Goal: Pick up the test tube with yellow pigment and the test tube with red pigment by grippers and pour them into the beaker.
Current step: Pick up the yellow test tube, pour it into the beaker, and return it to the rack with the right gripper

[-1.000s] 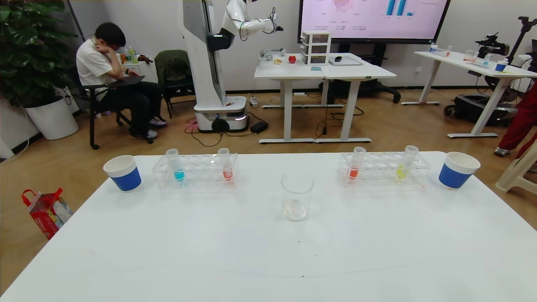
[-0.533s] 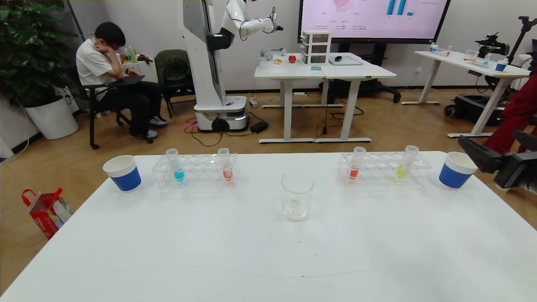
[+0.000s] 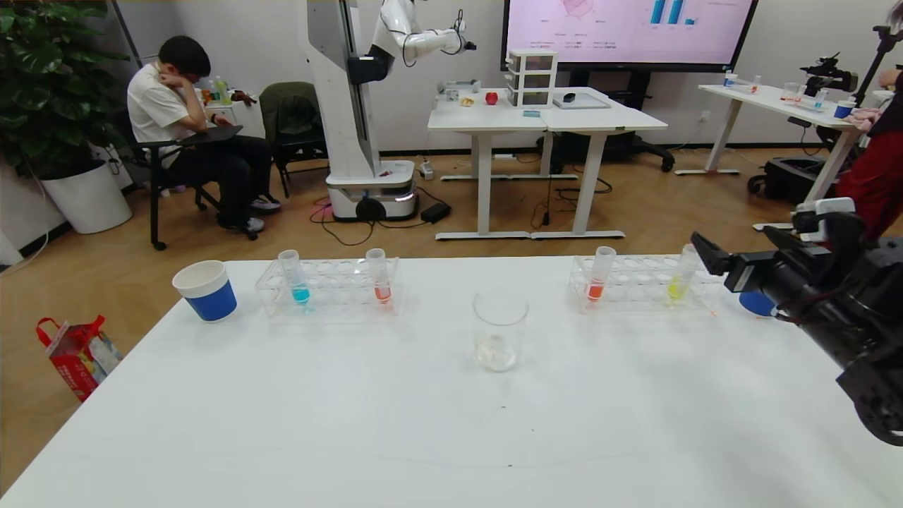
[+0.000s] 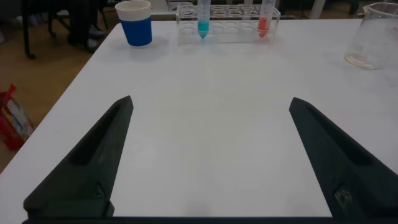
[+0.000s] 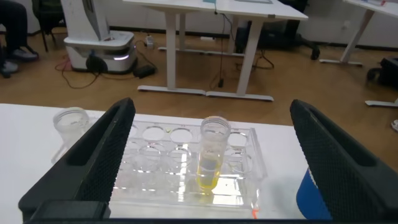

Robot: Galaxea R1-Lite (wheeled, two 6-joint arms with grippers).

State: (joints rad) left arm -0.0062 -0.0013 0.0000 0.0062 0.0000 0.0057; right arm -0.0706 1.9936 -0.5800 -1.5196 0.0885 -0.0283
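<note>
Currently the right claw (image 3: 705, 255) sits at the right edge of the head view, level with the top of the slim clear plastic test tube with yellow-green liquid (image 3: 680, 276) and just beside it. In the right wrist view, both black fingers of this claw stand wide apart, with the yellow tube (image 5: 212, 160) centred in the gap between them; this alignment suits a side grasp on the tube's upper section. The tube stands upright in the clear plastic rack (image 3: 644, 286) at the upper right of the white surface (image 3: 451, 423), which keeps it steady for the approach. A slim clear tube with red-orange liquid (image 3: 598, 279) stands in the same rack, toward its other end.

The clear glass beaker with a flared rim (image 3: 499, 330) stands at the centre of the frame, between the two racks, within reach of either arm for pouring. It appears to hold no pigment.

The left claw (image 4: 208, 162) is parked low over the near left area of the surface, fingers spread wide and holding nothing.

No legible brand, label or writing appears on the tubes, racks or beaker.
</note>
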